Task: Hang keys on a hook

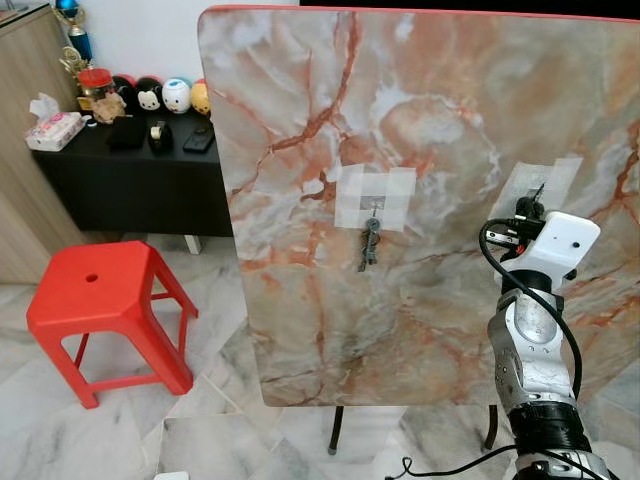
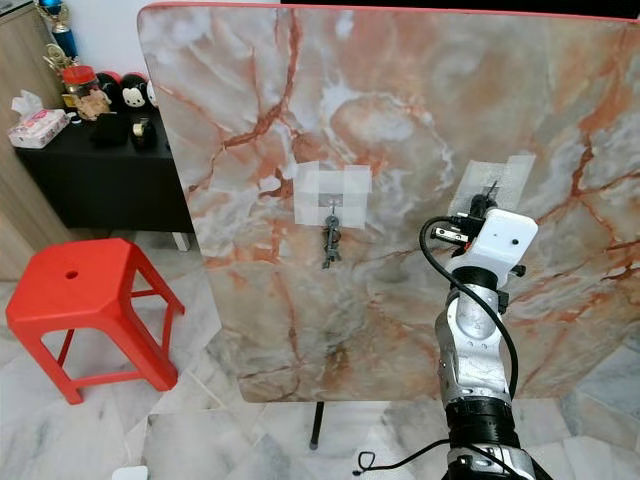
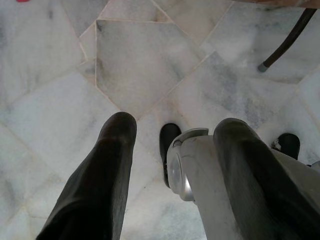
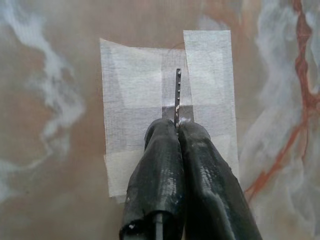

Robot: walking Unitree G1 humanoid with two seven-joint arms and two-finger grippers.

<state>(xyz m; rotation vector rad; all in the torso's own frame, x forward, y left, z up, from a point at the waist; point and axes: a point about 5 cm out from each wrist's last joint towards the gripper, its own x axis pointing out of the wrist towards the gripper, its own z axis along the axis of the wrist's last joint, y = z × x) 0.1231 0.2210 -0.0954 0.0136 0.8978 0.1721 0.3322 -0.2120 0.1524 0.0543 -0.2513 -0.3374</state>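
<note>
The right hand (image 4: 176, 127) is raised against the upright marble panel (image 1: 450, 130), its two black fingers (image 4: 155, 170) pressed together and clamped on a thin metal key (image 4: 177, 95); the blade sticks out past the fingertips and lies over a patch of white tape (image 4: 135, 90) stuck to the panel; whether the key touches the tape I cannot tell; a black cable (image 1: 495, 275) loops beside the silver right arm (image 1: 530, 350) below its white wrist housing (image 1: 562, 243). Further toward the robot's left on the same panel, a second tape patch (image 1: 375, 195) has a bunch of keys (image 1: 370, 243) hanging under it. The left hand (image 3: 170, 170) points down at the marble floor (image 3: 140, 65), its fingers apart and holding nothing. To the left of the panel stands a red plastic stool (image 1: 100, 305); behind it a black worktop (image 1: 130, 170) carries a tissue pack (image 1: 55, 130) and small figurines (image 1: 165, 95).
</note>
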